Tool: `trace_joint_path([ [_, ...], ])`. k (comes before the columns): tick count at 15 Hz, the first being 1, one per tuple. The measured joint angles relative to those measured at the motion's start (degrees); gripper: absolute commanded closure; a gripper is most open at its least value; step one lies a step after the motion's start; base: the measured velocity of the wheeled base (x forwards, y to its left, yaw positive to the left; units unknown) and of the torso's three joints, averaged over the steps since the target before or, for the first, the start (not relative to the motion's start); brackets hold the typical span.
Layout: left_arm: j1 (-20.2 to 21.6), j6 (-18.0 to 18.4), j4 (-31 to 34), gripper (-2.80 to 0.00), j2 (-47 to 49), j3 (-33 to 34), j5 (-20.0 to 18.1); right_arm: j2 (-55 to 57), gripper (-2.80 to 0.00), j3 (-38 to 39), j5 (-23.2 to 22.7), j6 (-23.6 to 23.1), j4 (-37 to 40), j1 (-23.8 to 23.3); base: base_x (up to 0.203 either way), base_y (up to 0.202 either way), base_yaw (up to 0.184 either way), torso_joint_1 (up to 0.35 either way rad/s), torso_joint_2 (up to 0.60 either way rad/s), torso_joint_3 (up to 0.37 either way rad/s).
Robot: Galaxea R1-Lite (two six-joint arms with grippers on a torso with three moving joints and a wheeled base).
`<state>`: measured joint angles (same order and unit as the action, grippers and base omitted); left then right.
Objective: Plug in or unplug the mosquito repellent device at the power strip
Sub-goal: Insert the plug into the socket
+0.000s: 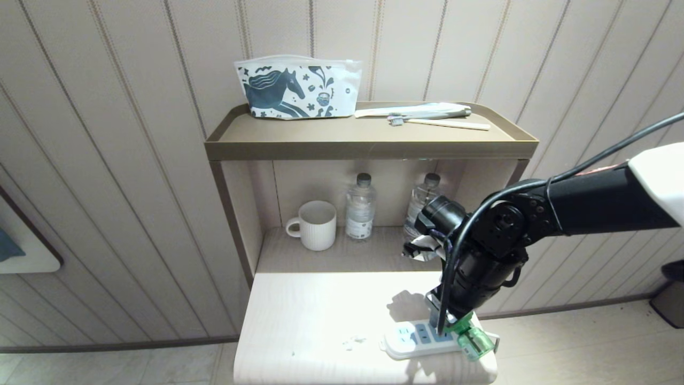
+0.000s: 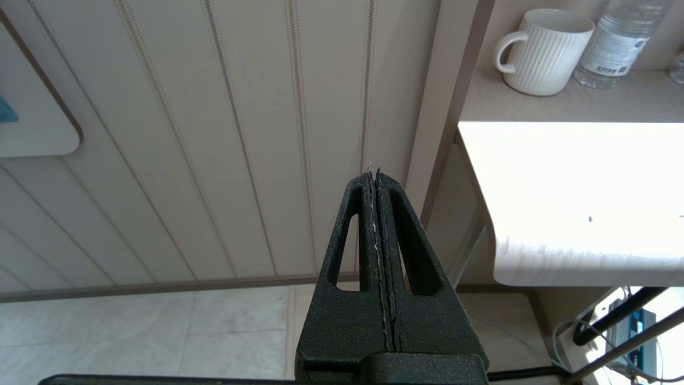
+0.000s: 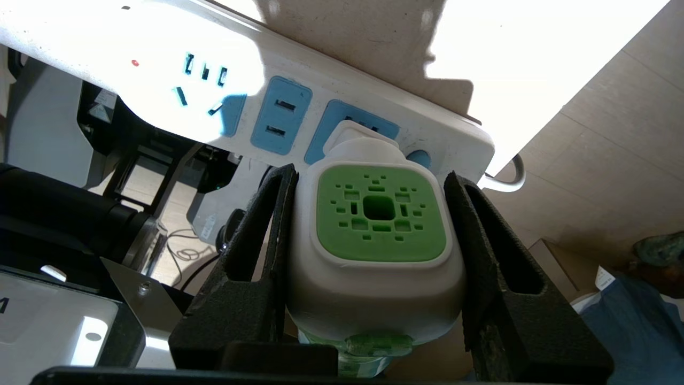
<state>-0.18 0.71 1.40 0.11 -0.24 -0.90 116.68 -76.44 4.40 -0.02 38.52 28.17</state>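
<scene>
Right gripper (image 3: 374, 235): both black fingers (image 3: 256, 251) bear on the flanks of the mosquito repellent device (image 3: 377, 240), clamped across its white head with the green vented face turned toward the wrist camera. The grip sits on rounded plastic — no flat purchase on either side.

The device stands at the power strip (image 1: 409, 338), its plug end against the blue socket panel nearest the strip's cable end. Whether the pins are fully seated or partly out cannot be told from the wrist view. In the head view the green liquid bottle (image 1: 475, 342) projects past the strip toward the table's front edge.

The strip lies loose near the front right corner of the pale table (image 1: 310, 321), its white cable (image 3: 507, 176) looping off the end. Nothing visibly restrains it.

Left gripper (image 2: 377, 256): fingers pressed together, empty, parked low beside the table, well apart from the work.

Risks, as judged from this position:
- Any pull or push off the pin axis may rock the device and bind or bend the pins.
- The unrestrained strip may lift or slide with the device, and it is close to the table edge.
- The curved head may slip between the fingers under load — the bottle could then strike the table or work loose.

Mug (image 1: 316, 224) and water bottles (image 1: 360, 206) on the lower shelf are well clear.
</scene>
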Motion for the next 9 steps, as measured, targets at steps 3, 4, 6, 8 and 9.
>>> trace_joint_path([
  [3, 0.0, 0.0, 0.0, 0.00, 0.0, 0.0, 0.0, 0.2, 0.00, 0.6, 0.0, 0.2, -0.4, 0.0, 0.000, 0.000, 0.000, 0.000, 0.00, 0.000],
  [4, 0.0, 0.0, 0.0, 0.00, 0.0, 0.0, 0.0, 0.4, 0.00, 0.9, 0.0, 0.2, -0.6, 0.0, 0.000, 0.000, 0.000, 0.000, 0.00, 0.000],
  [6, 0.0, 0.0, 0.0, 0.00, 0.0, 0.0, 0.0, 0.7, 0.00, 1.8, 0.0, 0.2, -2.4, 0.0, 0.000, 0.000, 0.000, 0.000, 0.00, 0.000],
  [8, 0.0, 0.0, 0.0, 0.00, 0.0, 0.0, 0.0, 1.0, 0.00, 2.4, 0.0, 0.3, -4.9, 0.0, 0.000, 0.000, 0.000, 0.000, 0.00, 0.000],
  [9, 0.0, 0.0, 0.0, 0.00, 0.0, 0.0, 0.0, 1.3, 0.00, 2.3, 0.0, 0.3, -5.6, 0.0, 0.000, 0.000, 0.000, 0.000, 0.00, 0.000],
])
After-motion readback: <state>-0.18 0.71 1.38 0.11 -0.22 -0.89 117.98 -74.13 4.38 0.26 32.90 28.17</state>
